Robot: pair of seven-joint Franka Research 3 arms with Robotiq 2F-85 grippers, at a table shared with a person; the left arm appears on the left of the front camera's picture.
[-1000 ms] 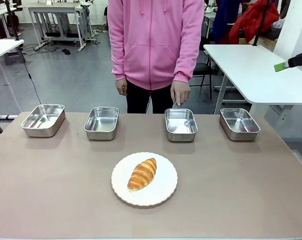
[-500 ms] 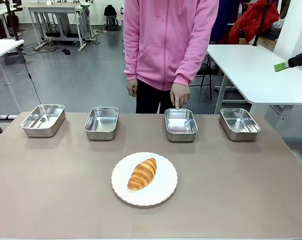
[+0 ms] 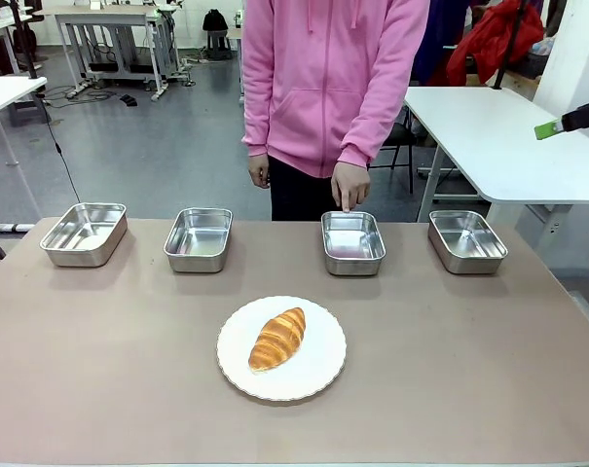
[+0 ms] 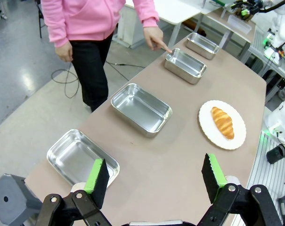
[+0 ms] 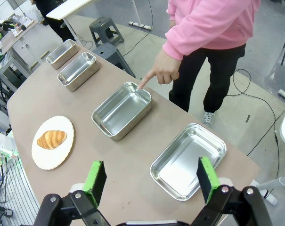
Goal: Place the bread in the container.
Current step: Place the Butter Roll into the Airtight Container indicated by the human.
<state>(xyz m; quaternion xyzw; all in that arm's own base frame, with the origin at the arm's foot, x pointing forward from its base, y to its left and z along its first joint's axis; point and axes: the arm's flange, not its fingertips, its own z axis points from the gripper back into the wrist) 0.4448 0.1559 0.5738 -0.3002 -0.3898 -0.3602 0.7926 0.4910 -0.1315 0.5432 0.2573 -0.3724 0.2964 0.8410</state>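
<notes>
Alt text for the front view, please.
A croissant lies on a white plate mid-table, before a row of four steel trays. A person's hand points a finger down at the third tray from the left.

Setting: robotics lab or workshop hall. Polished grey floor (image 3: pixel 148 146) with a loose cable (image 3: pixel 62 154), white work table (image 3: pixel 489 136), metal-frame bench (image 3: pixel 109 15) carrying equipment, grey stool (image 5: pixel 103 23) beside the brown table (image 3: pixel 450 370).
</notes>
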